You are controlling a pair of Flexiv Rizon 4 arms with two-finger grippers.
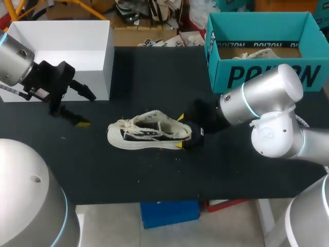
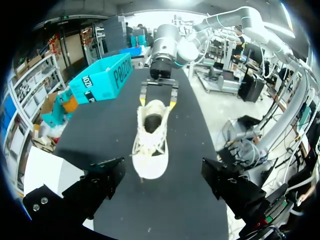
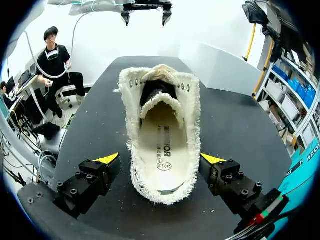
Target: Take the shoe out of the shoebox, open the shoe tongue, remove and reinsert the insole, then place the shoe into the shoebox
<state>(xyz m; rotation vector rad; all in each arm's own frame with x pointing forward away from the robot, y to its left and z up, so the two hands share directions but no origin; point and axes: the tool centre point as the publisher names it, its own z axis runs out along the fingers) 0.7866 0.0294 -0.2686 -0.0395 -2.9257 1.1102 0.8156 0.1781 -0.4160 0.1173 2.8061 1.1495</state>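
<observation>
A cream canvas shoe [image 1: 149, 135] with frayed edges lies upright on the black table [image 1: 154, 175], toe to the left. Its cream insole [image 3: 162, 150] shows through the mouth. My right gripper [image 1: 181, 131] is open and straddles the heel, one yellow tip on each side, with a small gap to the shoe [image 3: 162, 145] on both sides [image 3: 160, 164]. My left gripper [image 1: 85, 109] is open and hangs to the left of the toe, well apart from it. In the left wrist view the shoe [image 2: 150, 140] lies ahead of my left gripper [image 2: 162, 180], with the right gripper [image 2: 159, 100] at its far end.
The teal shoebox [image 1: 267, 77] stands open at the back right, with the other cream shoe inside. A white open box [image 1: 105, 67] stands at the back left, close behind my left arm. The teal box [image 2: 102, 77] and the white box [image 3: 225, 65] also show in the wrist views.
</observation>
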